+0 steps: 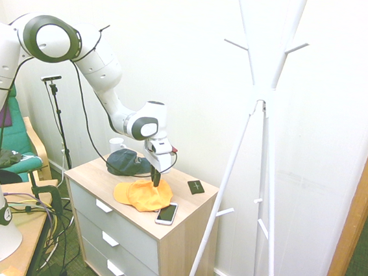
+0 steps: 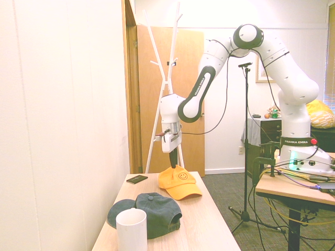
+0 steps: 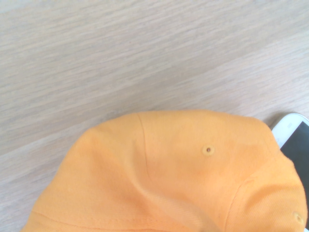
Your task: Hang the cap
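The yellow-orange cap (image 1: 142, 196) lies on the wooden dresser top (image 1: 92, 175), its smiley-face front (image 2: 182, 178) and brim turned toward the second exterior camera. My gripper (image 2: 173, 163) points straight down onto the rear of the crown. Its dark fingers are still partly open, closing on the fabric. From the other side, the gripper (image 1: 156, 180) sits at the cap's back edge. The lower half of the wrist view is filled by the cap's orange crown (image 3: 169, 179) with an eyelet. The white coat stand (image 1: 266, 100) rises to the right of the dresser, also seen as the coat stand (image 2: 167, 78) behind the arm.
A dark blue-grey cap (image 1: 128, 162) lies just behind the orange one, beside a white cup (image 2: 131, 230). A white phone (image 1: 167, 213) rests against the orange cap's edge. A small black card (image 1: 195, 187) sits near the dresser's far corner. The wall runs along the dresser.
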`<control>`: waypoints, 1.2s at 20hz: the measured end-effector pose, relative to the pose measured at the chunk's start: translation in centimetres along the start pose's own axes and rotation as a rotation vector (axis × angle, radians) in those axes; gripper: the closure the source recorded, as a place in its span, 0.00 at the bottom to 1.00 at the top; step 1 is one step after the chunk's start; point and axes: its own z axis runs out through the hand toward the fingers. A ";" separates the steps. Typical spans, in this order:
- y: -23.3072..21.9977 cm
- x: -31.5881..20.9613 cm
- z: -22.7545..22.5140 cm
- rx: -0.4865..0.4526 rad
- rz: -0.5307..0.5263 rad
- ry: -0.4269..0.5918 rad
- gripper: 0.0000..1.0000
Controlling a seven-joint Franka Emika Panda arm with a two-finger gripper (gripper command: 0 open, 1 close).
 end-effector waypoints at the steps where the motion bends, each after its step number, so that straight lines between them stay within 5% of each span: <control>1: 0.0 0.0 0.1 0.001 0.000 0.000 1.00; 8: -0.3 -0.3 -0.2 0.003 -0.015 0.003 1.00; 15: -1.0 -2.5 -4.9 -0.089 -0.143 0.041 1.00; 19: -1.7 -4.6 -8.3 -0.148 -0.226 0.135 1.00; 24: -1.2 -5.4 -13.3 -0.270 -0.295 0.375 1.00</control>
